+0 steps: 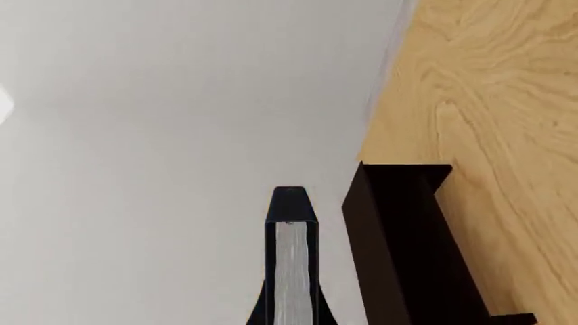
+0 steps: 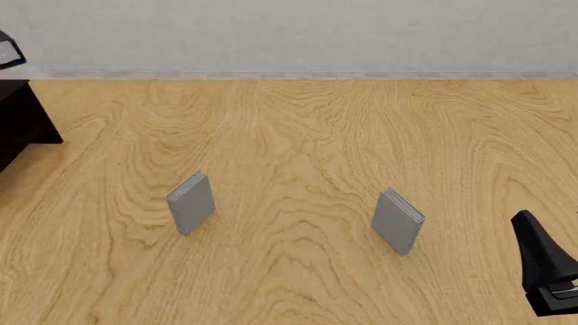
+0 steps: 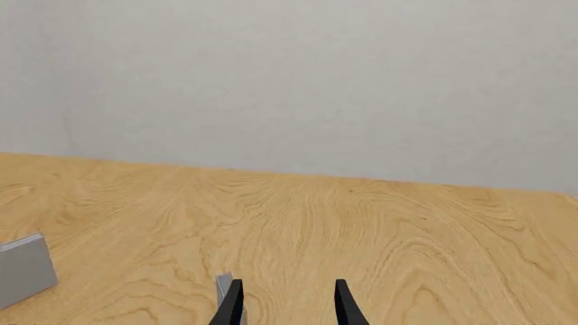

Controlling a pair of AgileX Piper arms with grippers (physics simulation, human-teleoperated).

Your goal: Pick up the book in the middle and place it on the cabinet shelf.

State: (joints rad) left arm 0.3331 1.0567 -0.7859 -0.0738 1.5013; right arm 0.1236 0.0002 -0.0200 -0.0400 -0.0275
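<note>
Standing upright well apart on the table (image 2: 298, 135), two grey books (image 2: 191, 202) (image 2: 397, 221) block nothing. Our left gripper (image 1: 291, 298) clamps the book (image 1: 291, 264), its long axis along the fingers, beside the cabinet shelf (image 1: 407, 244); our right gripper (image 3: 287, 305) hangs open, empty.

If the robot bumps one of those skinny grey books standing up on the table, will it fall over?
Probably. The left grey book stands upright on one thin edge with nothing beside it, so a sideways nudge would likely tip it flat. It looks stiff like a board, so it should topple whole rather than bend. On the smooth wooden table a low push might slide it instead.
</note>
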